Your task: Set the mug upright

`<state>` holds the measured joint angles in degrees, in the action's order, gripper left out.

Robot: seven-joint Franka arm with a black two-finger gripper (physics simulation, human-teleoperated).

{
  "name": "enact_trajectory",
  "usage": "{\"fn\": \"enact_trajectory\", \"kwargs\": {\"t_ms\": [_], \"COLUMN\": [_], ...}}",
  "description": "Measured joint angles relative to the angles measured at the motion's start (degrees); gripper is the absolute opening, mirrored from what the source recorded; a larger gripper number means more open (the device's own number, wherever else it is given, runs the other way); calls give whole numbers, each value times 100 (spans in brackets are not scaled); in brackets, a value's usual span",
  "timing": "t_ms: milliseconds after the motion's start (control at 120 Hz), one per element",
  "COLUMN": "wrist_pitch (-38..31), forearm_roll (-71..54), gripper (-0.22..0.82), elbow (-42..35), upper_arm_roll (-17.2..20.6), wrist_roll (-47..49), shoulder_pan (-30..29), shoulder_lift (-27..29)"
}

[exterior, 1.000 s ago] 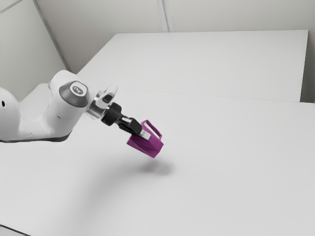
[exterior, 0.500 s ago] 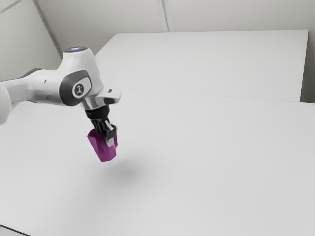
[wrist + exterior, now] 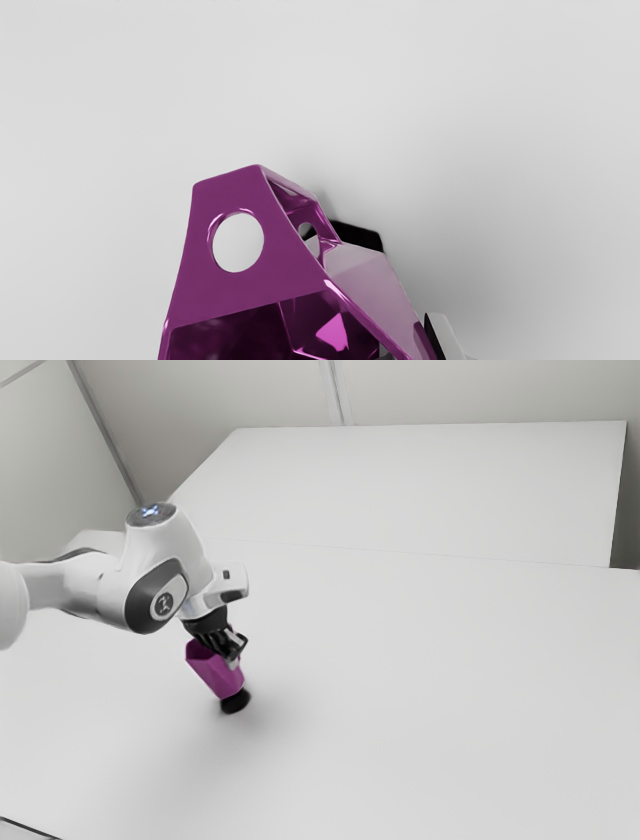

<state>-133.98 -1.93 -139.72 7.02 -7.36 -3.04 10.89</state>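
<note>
the mug (image 3: pixel 213 672) is tilted, not upright: in the exterior view its mouth faces up and toward the exterior view's left, and its base points down and toward the exterior view's right. the base is just above or touching the white surface (image 3: pixel 420 690); i cannot tell which. a very dark shadow (image 3: pixel 235 703) lies right beneath the base, with a softer grey one around it.

the end effector (image 3: pixel 233 657) is closed on the mug's wall near the mouth, with the wall pinched between its fingers, so they stand only a little apart. in the wrist view one fingertip (image 3: pixel 444 332) is against the outside of the mug, and a small grey piece of the other shows inside the mouth. the handle (image 3: pixel 220 295), a purple loop with a round hole through it, juts out from the rim, and the mug's dark, shiny inside is in view beside it.

the white arm (image 3: pixel 165 565) comes in from the exterior view's left, bending down to the mug.
</note>
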Motion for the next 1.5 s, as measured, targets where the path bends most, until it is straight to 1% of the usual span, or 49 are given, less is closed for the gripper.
{"fn": "enact_trajectory", "kwargs": {"t_ms": [142,267,633,700,850,942,1075,1225,1300,1400,1500], "wrist_pitch": [-452,-717,-974,-981,-987,-975,-944,-881,-711,-229,520], "forearm_roll": [-26,-142,-207,-187,-142,-132,-126,-123,-115,-64,-30], "gripper": [-18,-18,-18,-11,14,27,42,51,54,57,58], "elbow": [-129,-167,-172,-172,-168,-140,-87,-10,218,703,1369], "upper_arm_roll": [1,1,4,3,7,9,10,10,10,10,10], "wrist_roll": [255,442,815,840,856,864,871,878,884,896,910], "shoulder_pan": [-2,-19,-63,-46,-1,-1,-2,-2,-1,-2,-2], "shoulder_lift": [-81,-200,-528,-533,-508,-480,-440,-314,-256,-215,-219]}}
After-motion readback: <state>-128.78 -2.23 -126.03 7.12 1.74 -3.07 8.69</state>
